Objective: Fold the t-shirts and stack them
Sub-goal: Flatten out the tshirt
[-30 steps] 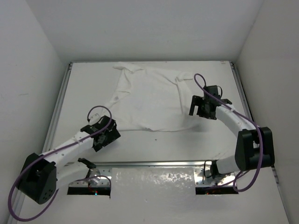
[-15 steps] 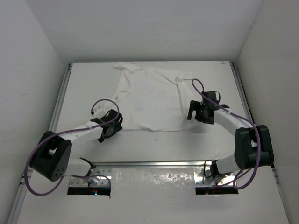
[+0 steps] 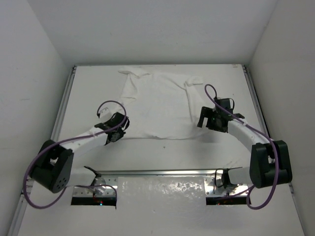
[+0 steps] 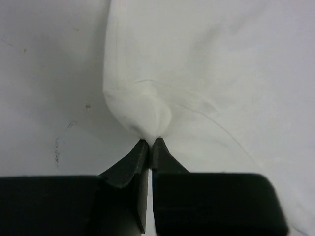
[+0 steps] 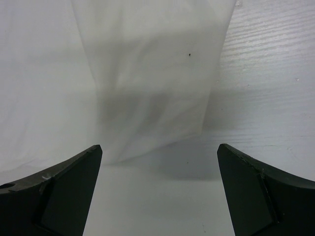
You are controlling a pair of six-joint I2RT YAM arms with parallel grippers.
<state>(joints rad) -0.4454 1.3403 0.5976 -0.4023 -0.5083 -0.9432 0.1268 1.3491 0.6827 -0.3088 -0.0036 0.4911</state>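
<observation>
A white t-shirt (image 3: 157,105) lies spread on the white table, its hem toward the arms. My left gripper (image 3: 120,130) is at the shirt's near left corner. In the left wrist view its jaws (image 4: 150,141) are pressed together, with a bunched fold of the t-shirt (image 4: 147,110) pinched at their tips. My right gripper (image 3: 204,118) sits at the shirt's near right corner. In the right wrist view it (image 5: 160,147) stands wide open above bare table, with the t-shirt's edge (image 5: 147,78) just ahead of the fingertips and nothing between them.
The table (image 3: 162,155) is boxed in by white walls on the left, right and back. Metal rails run along its left edge (image 3: 64,105), right edge (image 3: 253,93) and near edge (image 3: 162,172). Purple cables loop over both arms.
My left gripper moved forward to the shirt's near left corner and went from open to shut on the cloth. The right gripper shifted only slightly and stayed open.
</observation>
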